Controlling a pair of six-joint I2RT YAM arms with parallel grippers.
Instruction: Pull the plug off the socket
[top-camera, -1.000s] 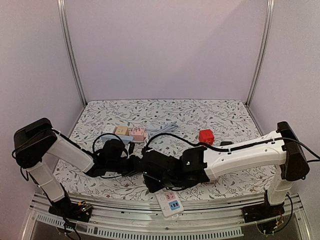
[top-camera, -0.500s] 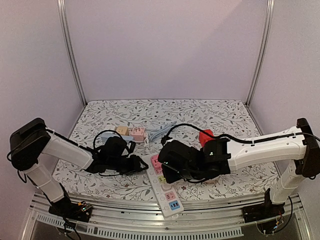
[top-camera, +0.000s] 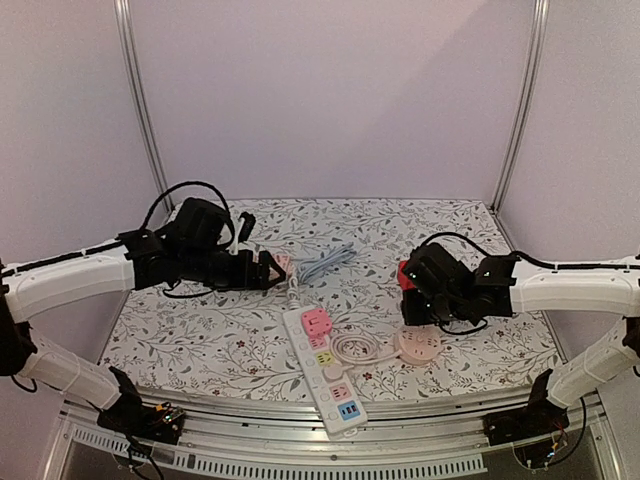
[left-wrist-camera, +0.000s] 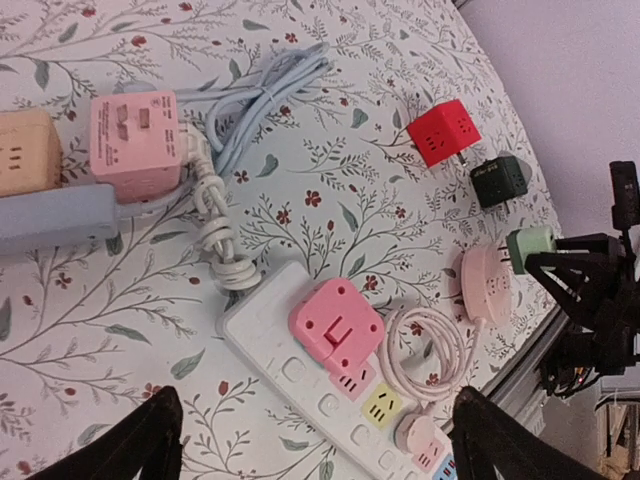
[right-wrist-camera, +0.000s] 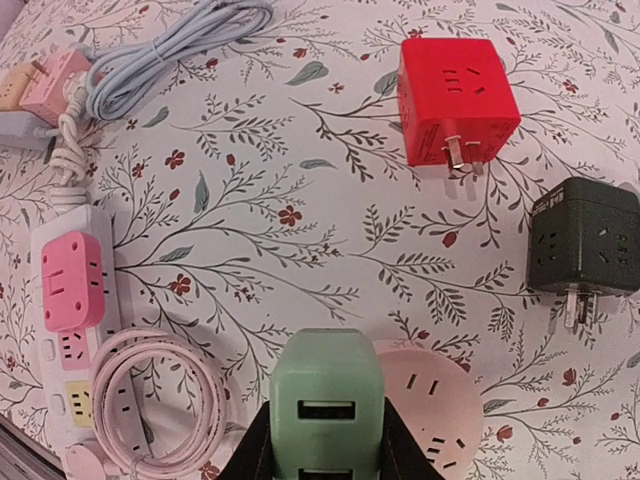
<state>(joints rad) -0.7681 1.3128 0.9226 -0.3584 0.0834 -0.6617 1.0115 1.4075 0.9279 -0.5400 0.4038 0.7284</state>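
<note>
Right gripper (right-wrist-camera: 326, 445) is clamped tight on the green plug (right-wrist-camera: 327, 395), black fingers (right-wrist-camera: 252, 452) squeezing it from both sides. It hangs right over the round pink socket (right-wrist-camera: 432, 400) on the floral table (top-camera: 470, 225). From the left wrist camera the plug sits up and to one side of that pink disc. It looks to be out of the socket, though the angle is poor and the pins are hidden. Just left of the socket a pink cable (right-wrist-camera: 150, 400) lies coiled, touching the white power strip (top-camera: 300, 345). A pink cube adapter (right-wrist-camera: 72, 280) is plugged in at the strip's far end, and yellow, pink and blue outlets run toward the near edge. Beyond the socket a red cube adapter (right-wrist-camera: 455, 95) lies on its side, prongs showing, with a dark cube adapter (right-wrist-camera: 585, 235) near it. Over on the left, the left gripper (left-wrist-camera: 315, 400) is spread wide and holding nothing, raised above the far end of the strip. Past it, a second pink cube (left-wrist-camera: 135, 145) sits beside a looped blue-grey cable (left-wrist-camera: 260, 90).
</note>
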